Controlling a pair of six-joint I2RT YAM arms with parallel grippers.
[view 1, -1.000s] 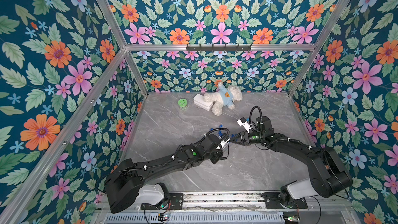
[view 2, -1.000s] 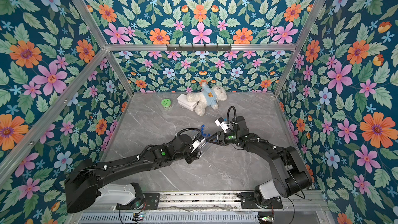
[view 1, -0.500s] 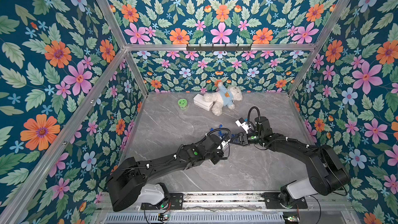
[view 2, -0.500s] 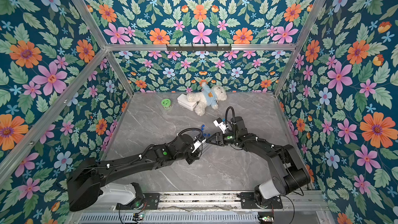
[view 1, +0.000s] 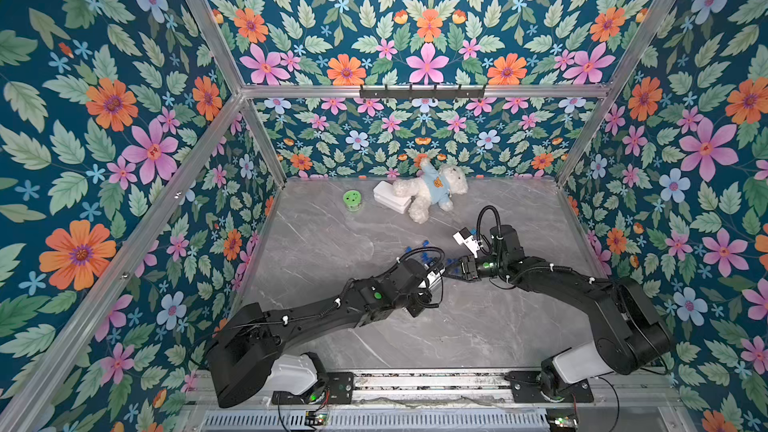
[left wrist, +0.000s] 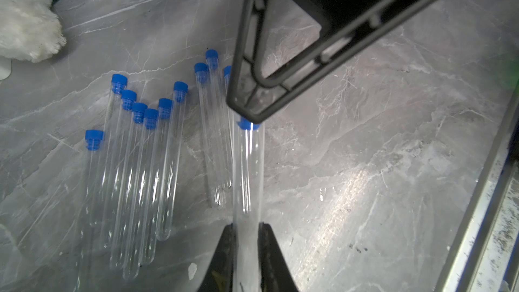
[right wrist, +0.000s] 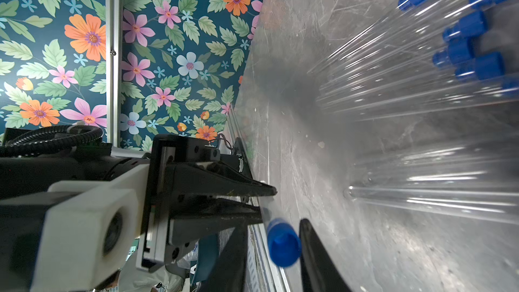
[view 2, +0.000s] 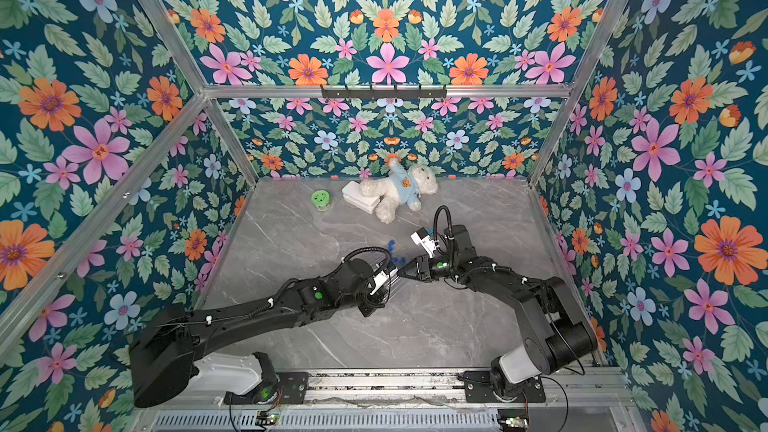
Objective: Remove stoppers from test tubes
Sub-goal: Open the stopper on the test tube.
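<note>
My left gripper [left wrist: 247, 224] is shut on a clear test tube [left wrist: 247, 175], holding it near its rounded end. The tube's blue stopper [left wrist: 248, 125] points at my right gripper [right wrist: 273, 224], which meets the left gripper [view 1: 439, 275] at mid-table. In the right wrist view that stopper [right wrist: 283, 244] sits between the right gripper's fingers [right wrist: 317, 254]. One finger is against it, and a slim gap shows on the other side, so the jaws stand open. Several more stoppered test tubes [left wrist: 168, 164] lie side by side on the marble, their blue stoppers [view 1: 424, 257] showing in both top views.
A white teddy bear [view 1: 432, 193] in a blue shirt lies with one leg on a white box [view 1: 388, 199] at the back of the table. A round green lid [view 1: 352, 200] sits beside it. Floral walls close three sides, and a metal rail [view 1: 415, 380] runs along the front.
My right gripper has stayed at the stopper end of the held tube, and its jaws have narrowed around the stopper. The left gripper has kept its grip and hardly moved.
</note>
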